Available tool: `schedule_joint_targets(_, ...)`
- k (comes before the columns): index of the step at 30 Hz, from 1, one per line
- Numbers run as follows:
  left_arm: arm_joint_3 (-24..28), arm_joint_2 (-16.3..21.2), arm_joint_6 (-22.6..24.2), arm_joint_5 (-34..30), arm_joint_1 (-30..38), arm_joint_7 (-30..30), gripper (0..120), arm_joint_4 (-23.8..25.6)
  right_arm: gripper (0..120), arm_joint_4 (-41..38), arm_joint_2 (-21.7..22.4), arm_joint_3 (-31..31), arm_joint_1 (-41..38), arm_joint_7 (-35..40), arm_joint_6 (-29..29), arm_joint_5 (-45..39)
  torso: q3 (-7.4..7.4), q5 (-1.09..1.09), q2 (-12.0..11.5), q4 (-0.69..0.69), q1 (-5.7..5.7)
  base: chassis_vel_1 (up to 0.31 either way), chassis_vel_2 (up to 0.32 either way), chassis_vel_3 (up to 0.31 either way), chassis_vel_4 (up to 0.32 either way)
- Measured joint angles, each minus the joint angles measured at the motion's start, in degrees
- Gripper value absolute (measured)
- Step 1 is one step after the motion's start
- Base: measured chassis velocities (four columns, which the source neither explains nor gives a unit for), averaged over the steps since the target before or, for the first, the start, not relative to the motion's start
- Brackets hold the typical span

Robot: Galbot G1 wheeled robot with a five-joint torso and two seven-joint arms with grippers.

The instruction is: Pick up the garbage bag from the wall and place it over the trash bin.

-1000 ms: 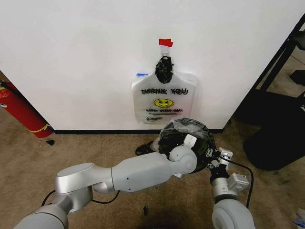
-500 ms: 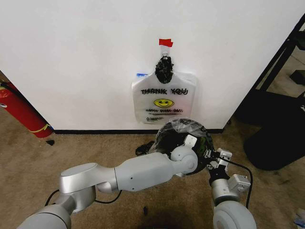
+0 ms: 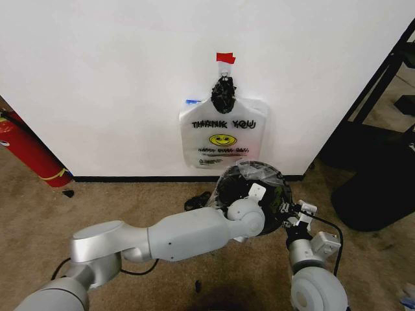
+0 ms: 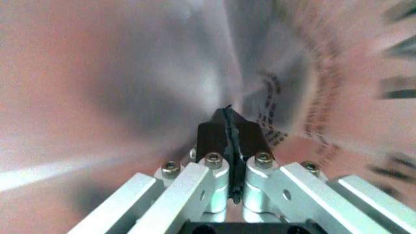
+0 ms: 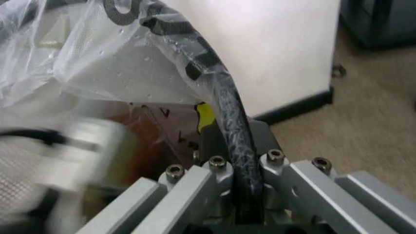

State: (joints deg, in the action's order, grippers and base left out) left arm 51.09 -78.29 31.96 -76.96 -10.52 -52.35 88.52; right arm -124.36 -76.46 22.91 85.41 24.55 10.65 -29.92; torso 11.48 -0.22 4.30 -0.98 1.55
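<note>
The trash bin (image 3: 227, 186), round and black, stands on the carpet just below the wall. The garbage bag (image 3: 257, 170), crinkly translucent plastic with black print, is draped over its top. My left gripper (image 3: 254, 193) reaches into the bin's mouth. In the left wrist view, plastic film surrounds the left gripper (image 4: 229, 119), which is shut on a thin fold of it. My right gripper (image 3: 289, 212) is at the bin's right edge. In the right wrist view it (image 5: 237, 146) is shut on the black rim (image 5: 227, 105) with the bag (image 5: 123, 63) laid over it.
A like bag (image 3: 224, 139) with "THANK YOU" and a smiley hangs from a wall hook under red tape. A red fire extinguisher (image 3: 29, 152) leans at the far left. A black shelf frame and dark base (image 3: 376, 175) stand at the right. Beige carpet lies around.
My left arm has shifted a little, its elbow settling lower and to the left. Both grippers stay at the bin with the bag.
</note>
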Motion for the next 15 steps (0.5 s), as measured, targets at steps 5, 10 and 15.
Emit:
schedule_joint_targets(5, 0.2, 2.0, -0.1, -0.1, 0.1, -0.2, 0, 4.7, 0, 1.7, 0.0, 0.6, -1.0, 1.3, 0.7, -3.1, 0.0, 0.0, 0.0, -0.01, 0.0, 0.0, 0.0, 0.0, 0.0)
schedule_joint_targets(10, 0.3, 2.9, -0.2, -0.9, 0.3, -0.3, 0, 7.1, 0, 2.3, -0.2, 0.7, -1.8, 2.1, 1.3, -4.5, 0.0, -0.01, 0.0, 0.0, 0.0, 0.0, 0.0, 0.0, 0.0)
schedule_joint_targets(15, -0.5, 6.0, -1.4, -1.2, 1.6, -1.2, 0, 14.3, 0, 3.7, -1.0, 1.6, -3.4, 4.4, 2.0, -9.6, 0.0, -0.01, 0.0, -0.01, 0.0, 0.0, 0.0, 0.0, 0.0)
